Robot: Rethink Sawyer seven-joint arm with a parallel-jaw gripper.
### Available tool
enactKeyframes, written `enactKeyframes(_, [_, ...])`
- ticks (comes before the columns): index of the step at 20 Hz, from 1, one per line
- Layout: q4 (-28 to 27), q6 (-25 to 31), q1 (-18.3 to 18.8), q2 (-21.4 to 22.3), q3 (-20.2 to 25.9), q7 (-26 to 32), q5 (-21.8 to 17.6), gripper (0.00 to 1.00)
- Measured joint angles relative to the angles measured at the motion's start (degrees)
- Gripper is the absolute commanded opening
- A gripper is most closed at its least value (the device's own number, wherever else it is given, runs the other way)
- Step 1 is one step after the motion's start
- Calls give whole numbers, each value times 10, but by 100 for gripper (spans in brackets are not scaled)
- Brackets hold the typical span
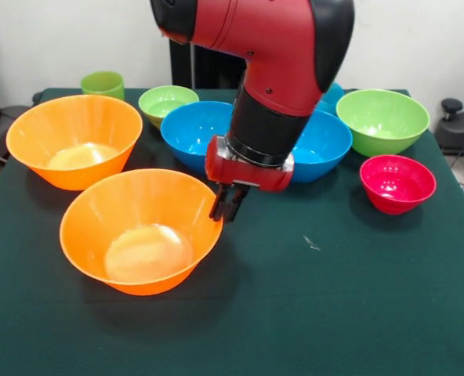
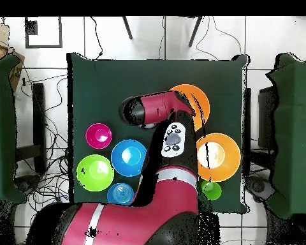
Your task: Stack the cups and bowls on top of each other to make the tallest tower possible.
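Note:
My gripper [image 1: 228, 202] hangs at the right rim of the nearer orange bowl [image 1: 142, 231], its fingers shut across that rim while the bowl is held just above the cloth. A second orange bowl [image 1: 74, 141] sits behind it to the left. Further back stand a light green cup [image 1: 103, 83], a small lime bowl [image 1: 167, 102] and two blue bowls [image 1: 193, 129] [image 1: 324, 142], partly hidden by my arm. Overhead, the orange bowls [image 2: 201, 102] [image 2: 219, 155] and green cup [image 2: 211, 189] show beside the arm. Every piece stands alone; no tower shows.
A large lime green bowl [image 1: 382, 119] and a red-pink bowl [image 1: 396, 182] sit at the right. A teal-blue bowl [image 2: 120, 193] lies near the robot's base. The dark green table cloth [image 1: 334, 298] spreads in front. Cloth-covered tables [image 2: 292, 127] flank the table overhead.

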State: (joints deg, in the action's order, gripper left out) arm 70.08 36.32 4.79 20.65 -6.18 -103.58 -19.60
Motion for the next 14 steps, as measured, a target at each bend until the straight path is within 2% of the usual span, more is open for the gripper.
enactKeyframes(14, [0, 0, -46, -3, -25, -23, 50, 0])
